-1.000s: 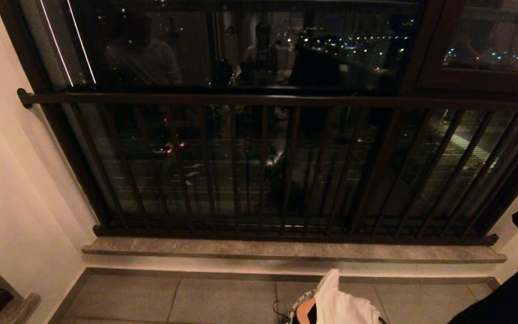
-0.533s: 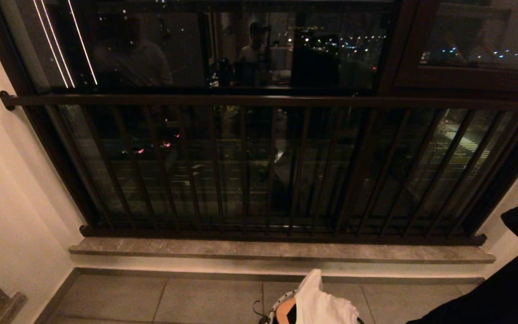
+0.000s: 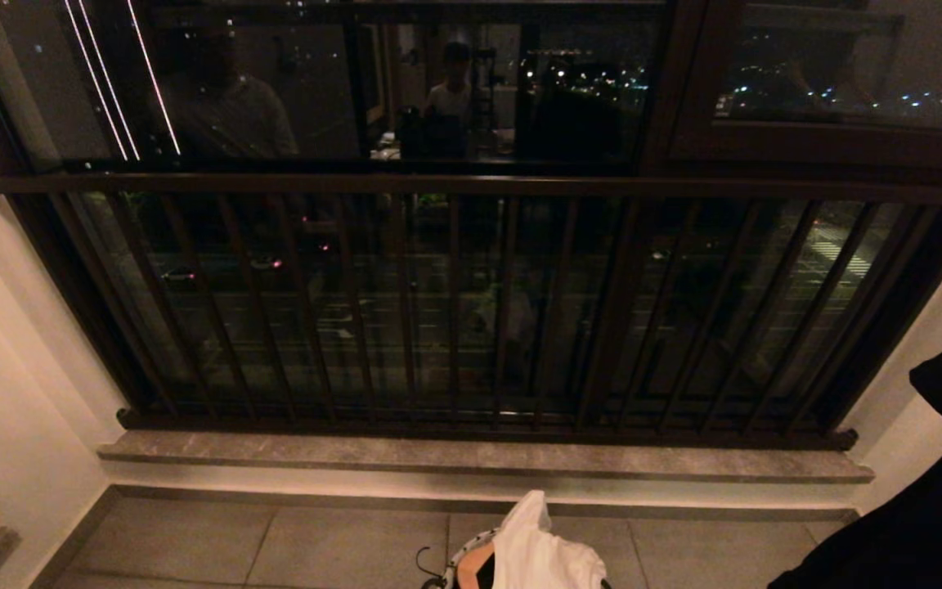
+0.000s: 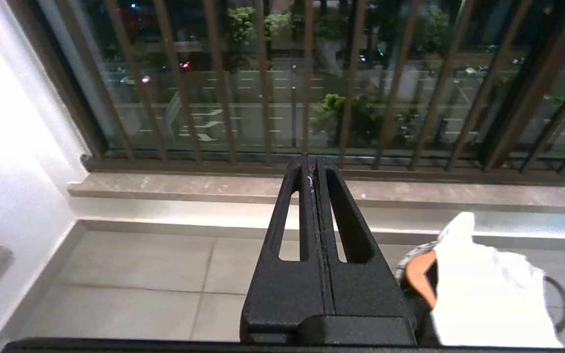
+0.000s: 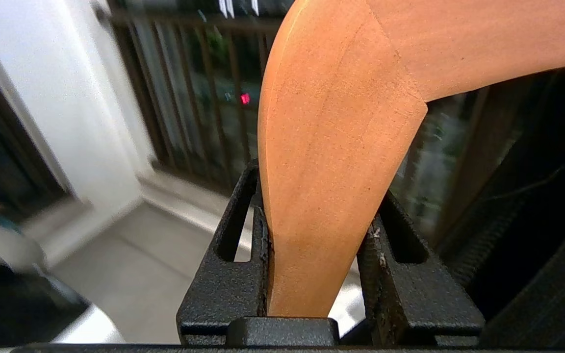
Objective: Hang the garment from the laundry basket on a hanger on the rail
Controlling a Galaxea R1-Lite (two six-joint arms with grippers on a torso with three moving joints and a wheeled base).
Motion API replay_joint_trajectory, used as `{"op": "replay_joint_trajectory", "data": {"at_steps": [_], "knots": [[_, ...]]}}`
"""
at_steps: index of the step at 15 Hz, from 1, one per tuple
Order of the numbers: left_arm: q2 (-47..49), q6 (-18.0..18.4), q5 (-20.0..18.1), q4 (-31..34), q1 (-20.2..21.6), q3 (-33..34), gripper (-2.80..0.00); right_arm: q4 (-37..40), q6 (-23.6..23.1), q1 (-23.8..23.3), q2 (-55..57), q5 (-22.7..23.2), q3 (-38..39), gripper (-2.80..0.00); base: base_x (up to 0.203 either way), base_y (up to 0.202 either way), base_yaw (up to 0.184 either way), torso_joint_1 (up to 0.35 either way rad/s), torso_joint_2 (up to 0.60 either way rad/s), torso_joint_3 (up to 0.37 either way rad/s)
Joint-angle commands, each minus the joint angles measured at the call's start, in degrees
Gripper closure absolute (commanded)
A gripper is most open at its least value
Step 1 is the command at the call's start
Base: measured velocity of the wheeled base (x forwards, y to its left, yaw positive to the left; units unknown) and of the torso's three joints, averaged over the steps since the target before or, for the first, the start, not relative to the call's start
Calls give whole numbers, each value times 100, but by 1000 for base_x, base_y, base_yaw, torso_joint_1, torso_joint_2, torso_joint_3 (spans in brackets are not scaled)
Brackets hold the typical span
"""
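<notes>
The right end effector is clamped on a smooth orange-brown wooden hanger, with one black finger on each side of the wood. A big black cloth hangs at the right edge of the head view — it looks like the garment, already on that hanger, though the pictures do not show how well it sits there. So the picking-up part looks done.

The hanging part is not done. The pale grey rail cannot be seen in any view. Only the dark brown window bar with its upright bars shows, and that is not the one to use. The hanger must be carried to the rail and hooked on it.

The round woven white laundry basket with black marks on its rim stands on the grey tiled floor below the window. A white cloth and another wooden hanger lie in it.

The left end effector is pressed together, empty, and pointing at the stone window sill — it is not at work.
</notes>
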Motion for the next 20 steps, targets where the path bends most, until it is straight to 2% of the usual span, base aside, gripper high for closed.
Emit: {"op": "replay_joint_trajectory", "data": {"at_steps": [1, 7, 10, 12, 15, 16, 17, 20], "knots": [[2, -2, 1, -5, 0, 44, 0, -210, 180, 14, 253, 50, -82, 0, 0, -196, 1, 2, -1, -1], [2, -2, 1, -5, 0, 44, 0, -637, 661, 16, 868, 868, -159, 0, 0, -197, 2, 1, 2, 2], [2, -2, 1, -5, 0, 44, 0, -1568, 1301, 16, 1433, 1330, -176, 0, 0, -186, 3, 2, 3, 2], [2, -2, 1, -5, 0, 44, 0, -2059, 1440, 16, 1845, 1708, -183, 0, 0, -55, 0, -2, 1, -1], [2, -2, 1, -5, 0, 44, 0, -2619, 1476, 4, 2597, 2032, -259, 0, 0, 0, 0, 0, 0, 0], [2, -2, 1, -5, 0, 44, 0, -2825, 1482, -31, 2844, 2271, -302, 0, 0, 0, 0, 0, 0, 0], [2, -2, 1, -5, 0, 44, 0, -3017, 1487, -159, 3064, 2700, -345, 0, 0, 0, 0, 0, 0, 0], [2, -2, 1, -5, 0, 44, 0, -3575, 1544, -1176, 3548, 4316, -383, 0, 0, 0, 0, 0, 0, 0]]}}
